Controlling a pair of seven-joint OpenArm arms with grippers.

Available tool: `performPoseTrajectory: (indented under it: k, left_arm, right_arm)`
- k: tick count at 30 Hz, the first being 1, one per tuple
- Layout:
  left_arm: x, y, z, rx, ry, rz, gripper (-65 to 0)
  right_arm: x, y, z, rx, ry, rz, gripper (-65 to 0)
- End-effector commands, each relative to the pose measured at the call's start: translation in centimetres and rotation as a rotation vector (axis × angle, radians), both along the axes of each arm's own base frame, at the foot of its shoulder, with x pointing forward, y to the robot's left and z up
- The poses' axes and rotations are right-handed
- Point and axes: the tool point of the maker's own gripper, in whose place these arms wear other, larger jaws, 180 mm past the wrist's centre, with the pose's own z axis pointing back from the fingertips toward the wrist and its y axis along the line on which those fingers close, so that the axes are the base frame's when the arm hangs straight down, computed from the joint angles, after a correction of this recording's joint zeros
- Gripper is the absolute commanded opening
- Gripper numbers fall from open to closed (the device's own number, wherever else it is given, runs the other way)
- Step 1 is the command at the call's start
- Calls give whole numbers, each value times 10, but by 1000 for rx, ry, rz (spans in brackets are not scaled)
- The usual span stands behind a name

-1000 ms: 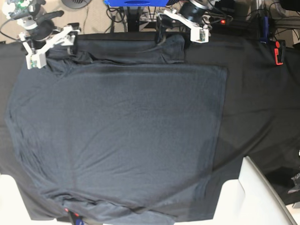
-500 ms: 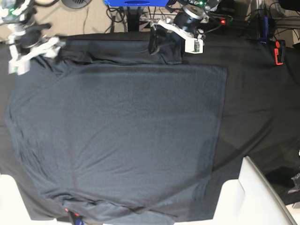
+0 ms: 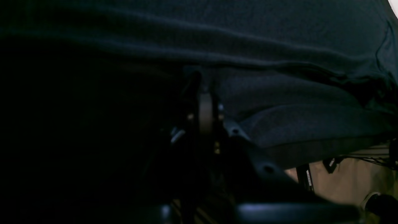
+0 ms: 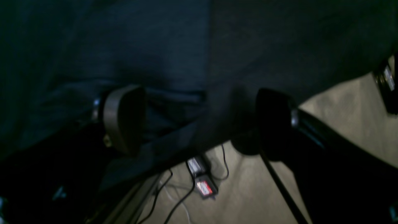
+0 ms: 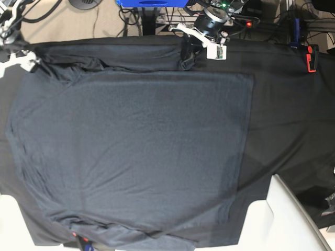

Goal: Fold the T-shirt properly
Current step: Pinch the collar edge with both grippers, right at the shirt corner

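T-shirt [image 5: 131,151] spread flat on counter [image 5: 293,120], barely folded. Left gripper [image 5: 189,52], 12 o'clock: jaws pinching sleeve edge. Right gripper [image 4: 199,121], 10 o'clock: jaws spread over hem.

Left gripper [image 5: 189,54] now clamped on T-shirt [image 5: 131,151] sleeve.

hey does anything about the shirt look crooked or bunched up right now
Yes. The T-shirt lies mostly flat, but its far edge is rolled into a thick fold near the left gripper, which is shut on it. The near hem is wrinkled and curled over. The right gripper is open.
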Motion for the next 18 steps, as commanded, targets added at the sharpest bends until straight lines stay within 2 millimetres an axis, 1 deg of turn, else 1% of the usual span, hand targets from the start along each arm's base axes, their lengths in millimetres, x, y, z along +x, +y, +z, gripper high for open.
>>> performPoseTrajectory:
  k: [1, 3, 6, 12, 15, 16, 17, 18]
  left_arm:
    - [-10, -3, -3, -2, 39, -15, -650]
    - [-7, -5, 3, -12, 24, -17, -650]
    - [-3, -3, 9, -9, 5, -31, -650]
    - [-2, 0, 9, -5, 3, -30, -650]
    - [-2, 0, 9, -5, 3, -30, -650]
    - [-2, 0, 9, -5, 3, -30, -650]
    - [-2, 0, 9, -5, 3, -30, -650]
    - [-2, 0, 9, -5, 3, -30, -650]
  right_arm:
    - [3, -5, 3, -6, -18, 2, -147]
    - [5, -6, -1, 2, -13, 1, -147]
    - [5, -5, -2, 3, -9, 9, -147]
    - [2, -1, -5, 14, -5, 6, -149]
    - [5, 20, -7, 53, -24, 74, -150]
    - [5, 23, -7, 63, -22, 94, -150]
    - [2, 26, -9, 76, -4, 108, -165]
    - [0, 28, -11, 88, 14, 113, -194]
